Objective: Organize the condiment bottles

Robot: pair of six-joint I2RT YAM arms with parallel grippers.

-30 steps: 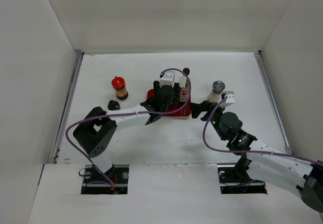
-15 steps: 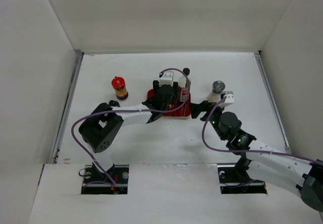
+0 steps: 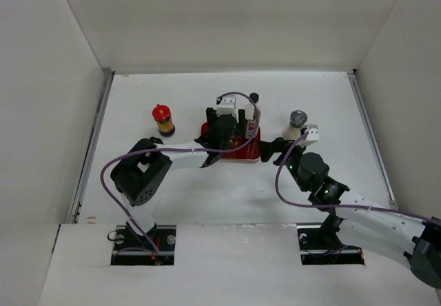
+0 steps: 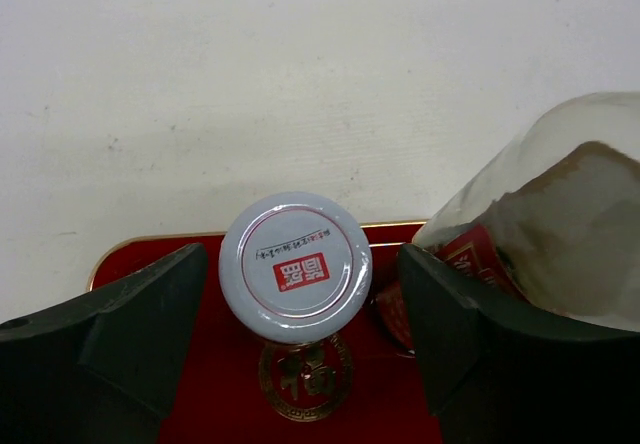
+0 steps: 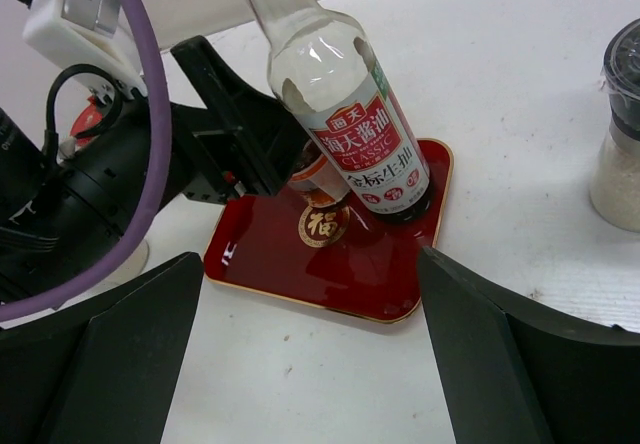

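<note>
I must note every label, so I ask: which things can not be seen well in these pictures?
White-lid jar: body hidden under its lid in left wrist view; from the top, the left claw covers it.
Tall bottle: cap cut off by the top edge, right wrist view.
Grey-lid jar: cut off by the right edge, same view.
Black-lid jar: small in top view, merging with the dark left arm.
</note>
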